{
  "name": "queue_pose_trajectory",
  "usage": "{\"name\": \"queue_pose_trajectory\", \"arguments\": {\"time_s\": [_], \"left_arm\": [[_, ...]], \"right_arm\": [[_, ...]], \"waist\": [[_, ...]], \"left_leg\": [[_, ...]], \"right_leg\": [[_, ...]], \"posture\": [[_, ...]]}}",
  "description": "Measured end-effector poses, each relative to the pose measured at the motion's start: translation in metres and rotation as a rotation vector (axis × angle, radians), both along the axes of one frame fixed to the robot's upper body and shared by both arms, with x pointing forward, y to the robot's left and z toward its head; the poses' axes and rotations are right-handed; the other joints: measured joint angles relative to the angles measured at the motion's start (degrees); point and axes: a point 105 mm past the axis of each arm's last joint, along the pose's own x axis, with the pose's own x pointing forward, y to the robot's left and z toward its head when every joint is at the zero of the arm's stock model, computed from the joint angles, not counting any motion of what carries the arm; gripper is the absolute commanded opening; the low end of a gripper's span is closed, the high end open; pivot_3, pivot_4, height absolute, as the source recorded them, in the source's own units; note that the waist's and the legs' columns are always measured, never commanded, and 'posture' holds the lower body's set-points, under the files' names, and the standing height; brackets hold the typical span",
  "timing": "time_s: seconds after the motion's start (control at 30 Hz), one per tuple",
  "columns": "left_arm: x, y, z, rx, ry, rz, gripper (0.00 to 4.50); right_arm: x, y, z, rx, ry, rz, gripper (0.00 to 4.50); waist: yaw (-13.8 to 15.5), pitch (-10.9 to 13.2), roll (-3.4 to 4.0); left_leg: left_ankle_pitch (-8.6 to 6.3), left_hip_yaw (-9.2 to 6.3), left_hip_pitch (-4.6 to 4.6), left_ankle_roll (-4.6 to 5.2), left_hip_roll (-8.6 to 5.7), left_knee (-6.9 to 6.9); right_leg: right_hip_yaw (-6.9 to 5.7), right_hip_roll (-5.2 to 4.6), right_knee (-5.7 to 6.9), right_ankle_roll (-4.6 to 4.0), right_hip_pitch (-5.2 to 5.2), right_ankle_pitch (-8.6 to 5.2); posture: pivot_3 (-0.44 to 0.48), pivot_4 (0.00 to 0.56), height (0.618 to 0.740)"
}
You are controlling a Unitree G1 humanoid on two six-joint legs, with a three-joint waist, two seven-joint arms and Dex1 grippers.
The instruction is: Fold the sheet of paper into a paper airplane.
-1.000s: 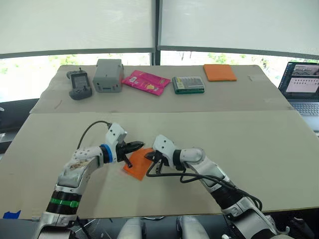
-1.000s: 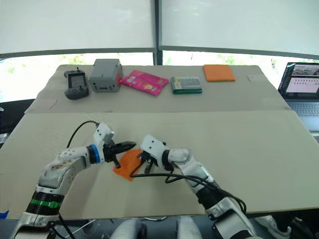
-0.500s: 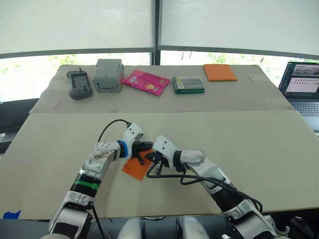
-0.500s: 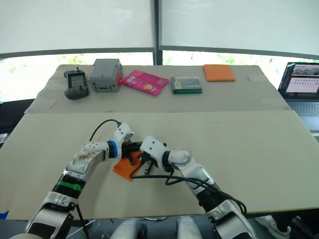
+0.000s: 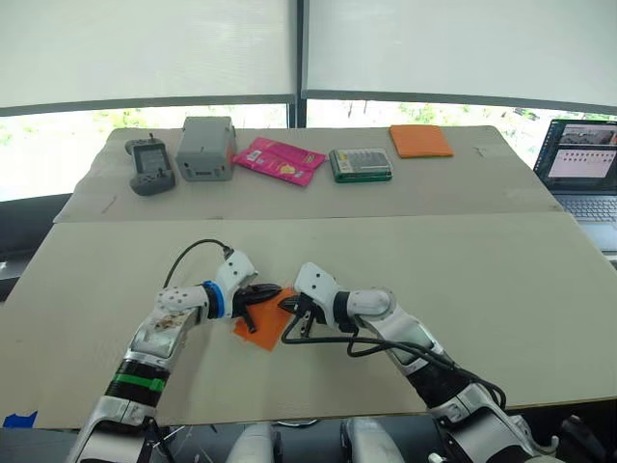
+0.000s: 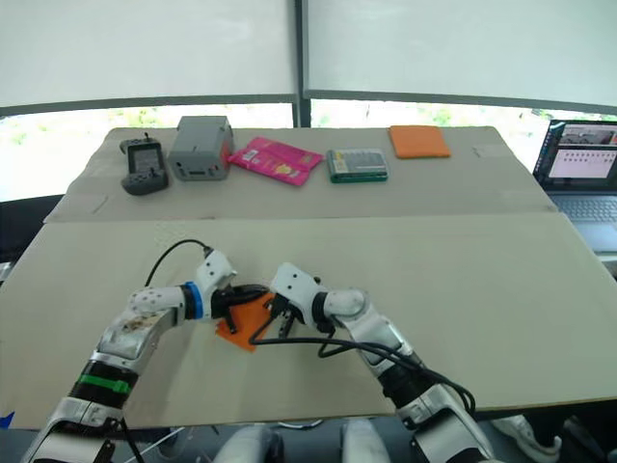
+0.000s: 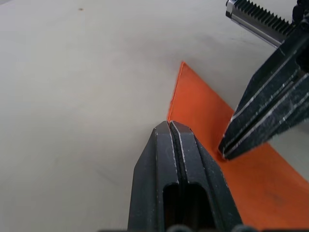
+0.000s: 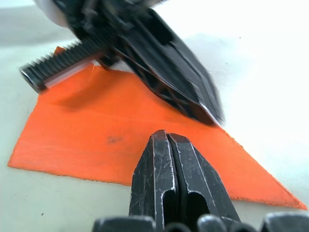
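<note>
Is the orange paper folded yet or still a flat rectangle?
Folded: the paper lies flat on the table as a pointed wedge, not a rectangle.

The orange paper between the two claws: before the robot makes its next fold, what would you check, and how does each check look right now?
1. The orange paper lies flat on the table: ok.
2. Left gripper shut, tip at the paper's edge: ok.
3. Right gripper shut, tip over the paper: ok.
4. Either tip really pressing on the paper: cannot tell.
5. The two grippers apart, not bumping: ok, though they are close together.
6. Spare room around the paper; the pink packet and the orange pad sit far back: ok.
</note>
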Motion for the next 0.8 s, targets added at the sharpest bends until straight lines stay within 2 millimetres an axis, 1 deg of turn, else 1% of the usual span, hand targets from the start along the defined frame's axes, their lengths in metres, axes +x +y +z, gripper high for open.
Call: {"name": "queue_pose_trajectory", "arguments": {"time_s": [0.13, 0.23, 0.33, 0.4, 0.47, 0.57, 0.63, 0.7, 0.77, 0.8], "left_arm": [[-0.007, 0.018, -0.001, -0.026, 0.021, 0.058, 0.00], [-0.019, 0.035, -0.002, -0.012, 0.029, 0.090, 0.00], [-0.027, 0.036, -0.001, -0.034, 0.053, 0.100, 0.00], [-0.027, 0.034, 0.001, -0.058, 0.070, 0.119, 0.00], [-0.022, 0.031, 0.006, -0.119, 0.072, 0.143, 0.00], [-0.016, 0.019, 0.025, -0.177, 0.030, 0.120, 0.00], [-0.015, 0.014, 0.032, -0.180, 0.006, 0.100, 0.00], [-0.017, 0.003, 0.031, -0.181, 0.017, 0.068, 0.00], [-0.021, -0.006, 0.023, -0.176, 0.048, 0.049, 0.00], [-0.022, -0.007, 0.020, -0.172, 0.058, 0.047, 0.00]], "right_arm": [[0.000, 0.004, 0.000, -0.004, 0.004, 0.017, 0.03], [0.000, 0.006, 0.000, -0.005, 0.004, 0.031, 0.03], [0.003, 0.005, 0.001, -0.007, -0.002, 0.032, 0.03], [0.004, 0.005, 0.002, -0.008, -0.004, 0.029, 0.03], [0.005, 0.005, 0.003, -0.006, -0.006, 0.029, 0.03], [0.005, 0.006, 0.004, -0.003, -0.009, 0.028, 0.03], [0.005, 0.006, 0.004, -0.002, -0.010, 0.027, 0.03], [0.007, 0.005, 0.005, 0.001, -0.017, 0.011, 0.03], [0.012, 0.001, 0.007, 0.003, -0.031, -0.021, 0.03], [0.013, 0.000, 0.007, 0.003, -0.034, -0.030, 0.03]], "waist": [[-0.3, 0.0, 0.00], [-0.9, 0.0, 0.02], [-1.0, 0.0, 0.02], [-0.8, 0.0, 0.01], [-0.8, 0.0, 0.00], [-0.8, 0.0, -0.01], [-0.9, 0.0, -0.01], [-1.0, 0.0, -0.01], [-1.0, 0.0, -0.01], [-1.0, 0.0, -0.01]], "left_leg": [[0.00, 0.01, 0.08, 0.00, 0.03, -0.02], [0.00, 0.01, 0.10, -0.01, 0.03, -0.13], [0.00, 0.01, 0.08, -0.01, 0.03, -0.13], [0.00, 0.01, 0.07, -0.01, 0.02, -0.11], [0.00, 0.01, 0.04, -0.01, 0.02, -0.10], [0.00, 0.00, -0.11, -0.02, 0.01, -0.08], [0.00, 0.00, -0.13, -0.03, 0.00, -0.11], [-0.02, 0.00, -0.17, -0.05, 0.00, -0.12], [-0.02, 0.00, -0.26, -0.06, 0.00, -0.11], [-0.02, 0.00, -0.29, -0.06, 0.00, -0.11]], "right_leg": [[0.00, 0.02, 0.06, -0.01, -0.01, 0.00], [-0.01, -0.01, 0.06, -0.02, -0.06, -0.01], [-0.01, -0.04, 0.05, -0.02, -0.06, -0.01], [-0.01, -0.06, 0.05, -0.02, -0.06, -0.01], [-0.02, -0.06, 0.05, -0.02, -0.09, -0.01], [-0.02, -0.06, 0.05, -0.03, -0.20, 0.00], [-0.01, -0.06, 0.02, -0.03, -0.21, 0.00], [-0.01, -0.06, 0.00, -0.03, -0.23, 0.00], [-0.01, -0.06, -0.02, -0.03, -0.29, 0.00], [-0.01, -0.06, -0.02, -0.03, -0.31, 0.00]], "posture": [[0.000, 0.150, 0.740], [0.000, 0.150, 0.740], [0.000, 0.150, 0.740], [0.000, 0.150, 0.740], [0.000, 0.150, 0.740], [0.000, 0.150, 0.740], [0.000, 0.150, 0.740], [0.000, 0.150, 0.740], [0.000, 0.150, 0.740], [0.000, 0.150, 0.740]]}}
